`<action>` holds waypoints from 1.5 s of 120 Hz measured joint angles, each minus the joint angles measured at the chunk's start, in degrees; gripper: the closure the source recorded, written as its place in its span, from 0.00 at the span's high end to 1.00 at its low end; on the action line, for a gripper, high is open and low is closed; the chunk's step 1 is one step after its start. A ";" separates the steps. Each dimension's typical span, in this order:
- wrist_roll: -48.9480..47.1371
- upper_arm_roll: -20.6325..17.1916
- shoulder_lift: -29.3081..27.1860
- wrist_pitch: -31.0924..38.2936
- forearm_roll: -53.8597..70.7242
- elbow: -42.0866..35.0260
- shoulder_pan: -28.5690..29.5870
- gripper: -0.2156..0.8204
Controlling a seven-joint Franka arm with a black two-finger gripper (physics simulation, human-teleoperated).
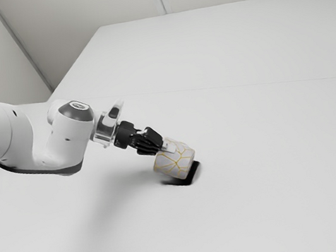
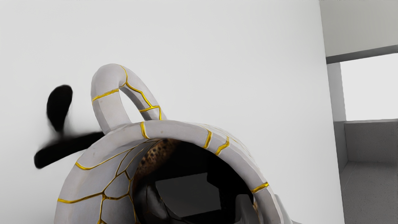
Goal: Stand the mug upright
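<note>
White tabletop (image 1: 267, 148) spreads out beneath and beyond the gripper (image 1: 167, 146), whose two fingers pinch the mug (image 1: 175, 160) by its wall, one inside the mouth and one outside. Held just past the fingertips, the mug leans, its mouth turned back toward the gripper and its base angled away, over a dark shadow (image 1: 193, 173). By the look of it, the grasp is made but the mug isn't upright; levelling the base on the table and letting go remain. Whether it touches the table, I can't tell.
</note>
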 joint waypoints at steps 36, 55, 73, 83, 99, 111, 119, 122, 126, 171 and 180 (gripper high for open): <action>0.07 -0.11 -2.84 0.68 -1.95 -1.10 -0.47 0.04; -1.58 -0.10 -5.62 5.90 -1.97 -1.55 -2.64 0.04; -5.64 0.00 -8.81 14.47 0.62 -4.49 -6.15 0.03; -8.44 0.08 -10.72 19.08 4.00 -6.85 -7.49 0.03; -15.45 0.27 -12.63 23.45 18.23 -7.55 -8.19 0.04; -21.57 0.58 -12.80 25.02 27.67 -7.97 -8.42 0.03; -25.47 0.75 -12.79 25.68 31.75 -8.66 -8.45 0.03; -26.95 0.81 -12.84 25.86 33.45 -8.91 -8.46 0.03; -28.93 0.99 -13.01 26.07 35.71 -9.16 -8.58 0.03; -49.77 1.99 -14.83 24.24 57.94 -10.36 -8.62 0.03; -53.80 2.02 -14.93 23.90 61.17 -10.37 -8.71 0.03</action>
